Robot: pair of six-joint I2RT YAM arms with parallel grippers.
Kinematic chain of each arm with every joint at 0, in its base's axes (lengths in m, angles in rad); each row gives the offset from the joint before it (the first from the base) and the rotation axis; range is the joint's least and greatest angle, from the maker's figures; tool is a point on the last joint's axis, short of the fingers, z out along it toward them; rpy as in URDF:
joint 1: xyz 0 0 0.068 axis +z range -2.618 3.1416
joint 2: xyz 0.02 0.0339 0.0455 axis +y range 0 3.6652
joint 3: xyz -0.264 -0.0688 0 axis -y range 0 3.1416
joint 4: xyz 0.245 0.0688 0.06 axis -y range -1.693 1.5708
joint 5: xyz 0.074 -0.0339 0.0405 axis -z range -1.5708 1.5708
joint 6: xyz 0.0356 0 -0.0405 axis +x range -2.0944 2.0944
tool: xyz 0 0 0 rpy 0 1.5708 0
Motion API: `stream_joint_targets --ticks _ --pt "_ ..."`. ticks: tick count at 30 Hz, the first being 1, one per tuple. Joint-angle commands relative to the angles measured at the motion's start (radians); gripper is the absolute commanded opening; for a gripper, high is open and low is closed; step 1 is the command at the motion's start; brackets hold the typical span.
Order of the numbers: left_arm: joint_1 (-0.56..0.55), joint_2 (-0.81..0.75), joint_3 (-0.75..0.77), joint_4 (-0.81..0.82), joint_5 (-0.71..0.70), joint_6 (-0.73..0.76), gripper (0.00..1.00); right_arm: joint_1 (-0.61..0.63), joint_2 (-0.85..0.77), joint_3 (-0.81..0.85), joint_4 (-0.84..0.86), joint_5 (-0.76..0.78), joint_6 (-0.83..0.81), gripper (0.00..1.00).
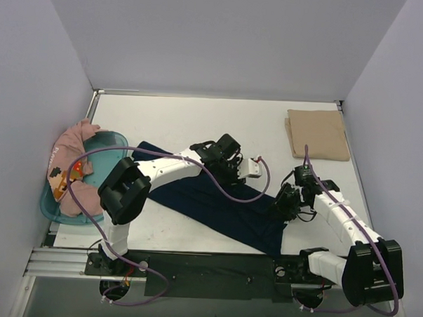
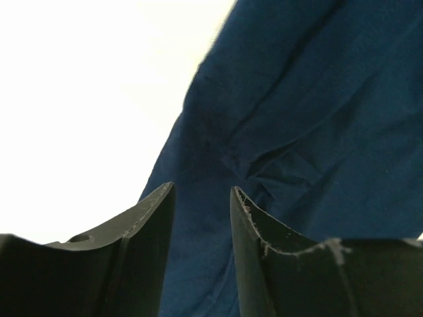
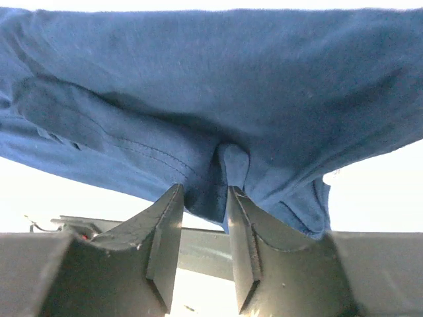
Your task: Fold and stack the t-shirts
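Both arms looked the same: the left arm (image 1: 165, 169) and right arm (image 1: 339, 219) had white link shells and chunky black joint housings. A thin purple cable (image 1: 227, 196) looped out just behind the jaws. The jaws themselves were matte black wedges, their edges scuffed whitish with bits of lint.

Soft, even overhead light, faint shadows; up close, table (image 2: 79, 99) blown out white, near fingers (image 2: 132, 257) blurred.

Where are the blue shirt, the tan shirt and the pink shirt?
navy shirt (image 1: 230, 217): top view, its spread middle.
tan shirt (image 1: 318, 134): top view, centre of the folded cloth.
pink shirt (image 1: 70, 147): top view, its bunched upper part.
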Motion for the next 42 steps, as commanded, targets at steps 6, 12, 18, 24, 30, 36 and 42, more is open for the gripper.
stream_joint_targets --ticks 6,12,18,24,30,36,42 --pt "0.03 -0.009 0.16 -0.03 0.0 -0.133 0.51 0.017 -0.127 0.133 -0.105 0.22 -0.02 0.27" --pt "0.038 -0.032 0.156 -0.248 0.167 -0.012 0.46 0.193 -0.218 0.064 -0.133 0.263 0.041 0.07" --pt "0.064 -0.046 0.137 -0.254 0.152 -0.023 0.46 0.304 -0.077 0.059 0.013 0.229 0.033 0.0" --pt "0.128 -0.072 0.128 -0.279 0.083 -0.001 0.46 0.254 0.224 0.202 0.05 0.329 -0.066 0.0" --pt "0.281 -0.093 0.006 -0.186 -0.101 -0.027 0.46 0.155 0.328 0.237 -0.013 0.355 -0.115 0.0" --pt "0.455 -0.095 -0.091 -0.083 -0.208 -0.066 0.46 0.097 0.167 0.245 -0.136 0.412 -0.117 0.0" --pt "0.513 -0.087 -0.096 0.006 -0.193 -0.041 0.47 0.065 0.173 0.185 -0.15 0.406 -0.114 0.09"
